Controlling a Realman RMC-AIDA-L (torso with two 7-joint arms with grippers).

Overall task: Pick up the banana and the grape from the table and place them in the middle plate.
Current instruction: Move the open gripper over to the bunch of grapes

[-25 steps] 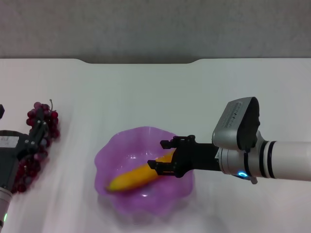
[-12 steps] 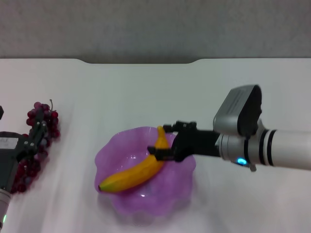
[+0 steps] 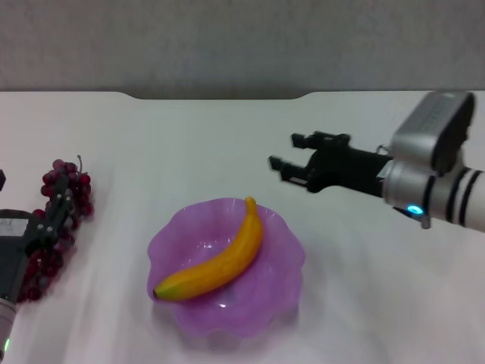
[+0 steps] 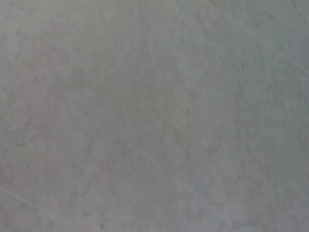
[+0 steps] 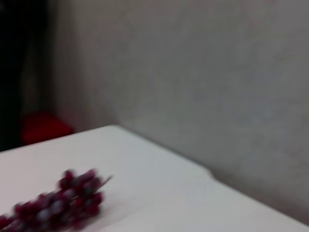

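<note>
So the banana [image 3: 216, 262] is lying inside the middle plate [image 3: 282, 282], tip toward the far rim. Right pincer [image 3: 292, 161] hangs above the table [image 3: 189, 144] beyond the plate, fingers spread, holding nothing. Left pincer [image 3: 51, 220] sits right over the grape [image 3: 64, 199] at the left edge; it's open and empty.

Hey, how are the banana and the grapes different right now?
The banana is one smooth, curved yellow piece; the grapes are a long bunch of small dark red berries. The banana lies inside the purple plate, while the grapes lie on the white table at the robot's left, with the left tool high above them. Neither is lifted.
</note>
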